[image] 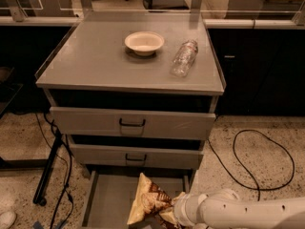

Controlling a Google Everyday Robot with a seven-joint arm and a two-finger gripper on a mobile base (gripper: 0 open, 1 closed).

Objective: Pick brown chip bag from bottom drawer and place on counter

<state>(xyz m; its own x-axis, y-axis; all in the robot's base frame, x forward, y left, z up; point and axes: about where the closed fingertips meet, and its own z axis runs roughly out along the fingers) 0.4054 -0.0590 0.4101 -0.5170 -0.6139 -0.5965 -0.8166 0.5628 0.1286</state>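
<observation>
The tool (175,209) reached in from 4 o'clock and was closed on the lower edge of the brown chip bag (145,199), at the bag's 4 o'clock. The bag stood upright over the open bottom drawer (107,199). On the tabletop (95,61), a clear bottle (184,57) lay near a bowl (144,43), at its 4 o'clock.

Up ahead I see a white bowl (144,43), and to its right, apart from it, a clear plastic bottle (184,57) lying on its side. A black cable (292,163) loops over the speckled floor (259,161) on the right. My gripper (175,210) sits low by the bottom edge.
</observation>
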